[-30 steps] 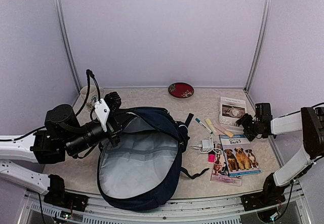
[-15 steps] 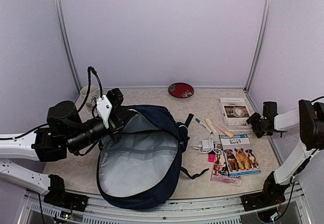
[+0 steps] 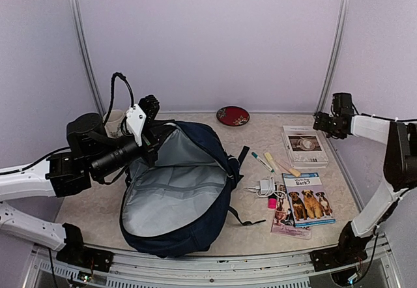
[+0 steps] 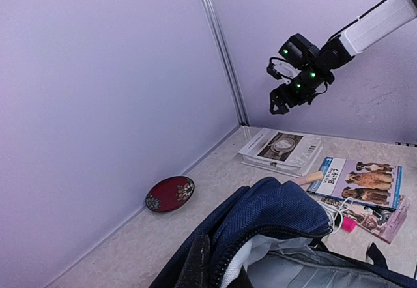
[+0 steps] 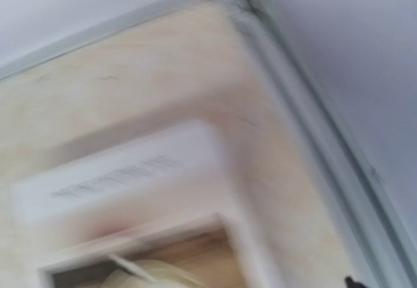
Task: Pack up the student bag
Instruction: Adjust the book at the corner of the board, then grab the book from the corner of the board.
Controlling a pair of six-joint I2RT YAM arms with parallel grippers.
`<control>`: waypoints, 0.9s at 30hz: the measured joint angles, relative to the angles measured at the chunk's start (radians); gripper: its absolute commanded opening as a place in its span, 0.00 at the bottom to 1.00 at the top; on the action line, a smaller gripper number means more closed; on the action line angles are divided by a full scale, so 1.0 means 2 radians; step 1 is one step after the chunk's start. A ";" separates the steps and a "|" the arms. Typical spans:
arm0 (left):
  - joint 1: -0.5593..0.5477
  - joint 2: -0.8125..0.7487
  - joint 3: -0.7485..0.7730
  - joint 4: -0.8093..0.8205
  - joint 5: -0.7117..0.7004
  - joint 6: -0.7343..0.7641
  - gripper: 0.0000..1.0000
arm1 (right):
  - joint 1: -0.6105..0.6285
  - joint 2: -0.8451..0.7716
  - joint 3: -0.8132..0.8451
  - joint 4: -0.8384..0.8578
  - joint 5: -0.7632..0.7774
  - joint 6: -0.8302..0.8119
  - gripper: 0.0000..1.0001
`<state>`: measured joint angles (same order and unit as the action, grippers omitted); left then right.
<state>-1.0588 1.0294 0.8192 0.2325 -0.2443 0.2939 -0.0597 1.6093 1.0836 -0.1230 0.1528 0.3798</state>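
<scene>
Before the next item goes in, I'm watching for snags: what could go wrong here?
The left gripper seems to hold the backpack open by its rim only; a slip would drop the mouth shut. The charger cable lies beside the bag and may snag. The right wrist view is blurred, so aiming the right gripper is uncertain.

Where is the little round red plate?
In the top view the small round red plate sits at the back middle of the table, close to the rear wall, just behind the open navy-blue fabric backpack.
</scene>
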 measured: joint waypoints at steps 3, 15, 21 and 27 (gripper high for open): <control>0.009 0.002 0.002 -0.001 0.007 -0.004 0.00 | 0.072 0.072 0.110 -0.050 0.050 -0.063 0.70; 0.022 0.000 0.002 -0.001 0.023 -0.013 0.00 | 0.224 0.309 0.283 -0.234 0.246 -0.190 0.63; 0.030 -0.005 0.000 -0.001 0.029 -0.016 0.00 | 0.225 0.331 0.298 -0.263 0.323 -0.210 0.61; 0.034 -0.011 -0.006 -0.001 0.035 -0.018 0.00 | 0.231 0.340 0.293 -0.278 0.375 -0.212 0.62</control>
<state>-0.9909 1.0080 0.8074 0.2310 -0.1734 0.2584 0.4015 2.2890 1.6699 -0.6785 0.9035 -0.0448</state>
